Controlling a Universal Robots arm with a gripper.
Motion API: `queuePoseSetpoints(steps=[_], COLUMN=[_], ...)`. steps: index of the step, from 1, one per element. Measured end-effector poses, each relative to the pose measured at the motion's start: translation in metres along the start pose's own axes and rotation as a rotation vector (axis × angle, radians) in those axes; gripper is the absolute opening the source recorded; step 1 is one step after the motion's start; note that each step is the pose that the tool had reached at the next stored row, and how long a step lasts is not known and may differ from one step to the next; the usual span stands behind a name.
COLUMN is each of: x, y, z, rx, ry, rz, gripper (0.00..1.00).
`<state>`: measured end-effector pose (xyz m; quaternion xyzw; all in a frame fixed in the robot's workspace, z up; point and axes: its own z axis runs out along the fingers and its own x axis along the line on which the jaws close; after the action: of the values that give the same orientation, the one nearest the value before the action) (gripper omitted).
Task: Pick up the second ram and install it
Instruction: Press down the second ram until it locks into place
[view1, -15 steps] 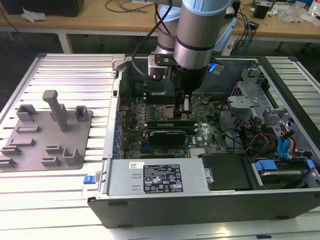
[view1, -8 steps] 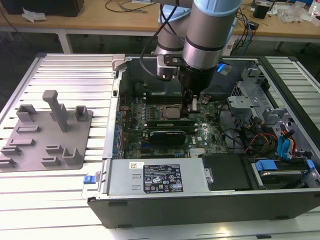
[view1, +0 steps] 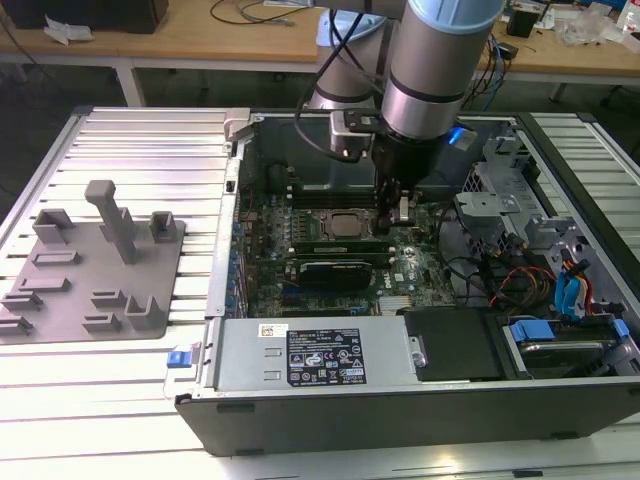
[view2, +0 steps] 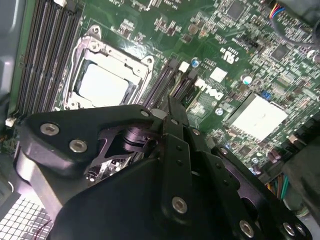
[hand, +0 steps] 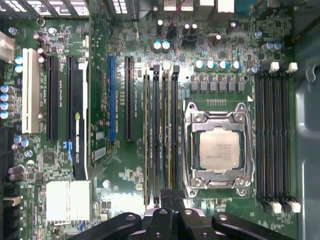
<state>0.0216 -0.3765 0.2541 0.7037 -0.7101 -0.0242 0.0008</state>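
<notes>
Appears as a thin strip seen edge-on, the second ram (hand: 165, 140), standing in the bank of long slots (hand: 155, 135) just beside the CPU socket (hand: 218, 148), upright and running straight toward the claw. Directly above its near end hangs the gripper (hand: 173, 200), fingertips drawn together (whether pinched on the board's edge or merely pressing on it, cannot tell).

Could go wrong through a tilt: one end low, the other riding high, contacts scraped or a slot latch left unclosed, caused by force applied at a single end. Could also slip sideways into the neighbouring slot, these lying tight together.

Little room alongside: socket frame on one flank, black card (view1: 335, 270) near the other. Open space overhead only; case wall (view1: 240, 180) and drive cage (view1: 490, 215) well apart.
</notes>
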Motion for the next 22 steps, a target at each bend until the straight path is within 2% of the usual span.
queuePoseSetpoints(steps=[3, 6, 9, 13, 22], x=[-0.0001, 0.0000, 0.0001, 0.0000, -0.0020], y=[-0.0066, -0.0068, -0.0071, -0.0072, -0.0077], z=[-0.0002, -0.0001, 0.0046, 0.0071, 0.0220], rx=[0.0000, 0.0000, 0.0000, 0.0000, -0.0001], ry=[-0.0001, 0.0000, -0.0001, -0.0004, -0.0002], rz=[0.000, 0.000, 0.000, 0.000, 0.002], gripper=[0.08, 0.08, 0.08, 0.08, 0.08])
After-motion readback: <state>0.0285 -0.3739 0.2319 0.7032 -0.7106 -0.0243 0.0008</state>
